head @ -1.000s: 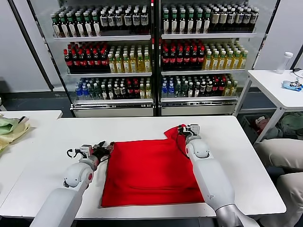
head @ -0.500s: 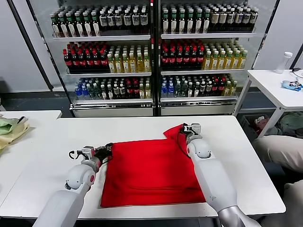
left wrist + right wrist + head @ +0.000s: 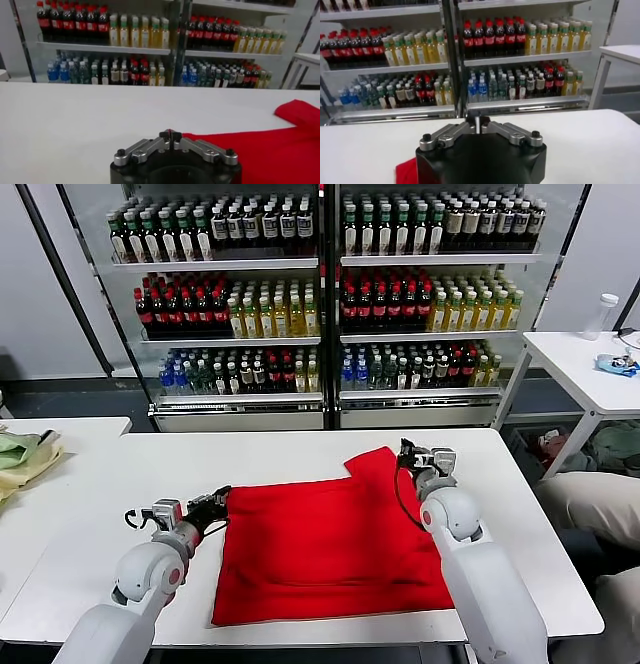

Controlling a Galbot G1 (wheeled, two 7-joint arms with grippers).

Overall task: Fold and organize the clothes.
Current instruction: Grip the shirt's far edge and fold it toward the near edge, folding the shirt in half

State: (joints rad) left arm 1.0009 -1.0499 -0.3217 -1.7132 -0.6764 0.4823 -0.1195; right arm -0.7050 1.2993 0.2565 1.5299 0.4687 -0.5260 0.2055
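Biggest thing back there is the drinks fridge (image 3: 325,304), shelves packed with bottles behind the white table (image 3: 300,449). On that table the red T-shirt (image 3: 325,539) lies spread mostly flat, near the front edge, with one sleeve corner poking up toward the far right. The left gripper (image 3: 218,502) sits right at the shirt's left edge, fingers pressed together; from its wrist camera the tips (image 3: 170,135) meet right where the red cloth starts, but I can't tell if any fabric is actually pinched. The right gripper (image 3: 408,452) is at the far right corner by that sleeve; its wrist view shows the fingers nearly together with red cloth only at the lower left, and whether it's holding anything I can't tell. Off to the left there's a pale green-and-yellow cloth pile (image 3: 25,454) on another table, well clear. A smaller white side table (image 3: 585,364) with a clear bottle (image 3: 600,314) stands on the right.
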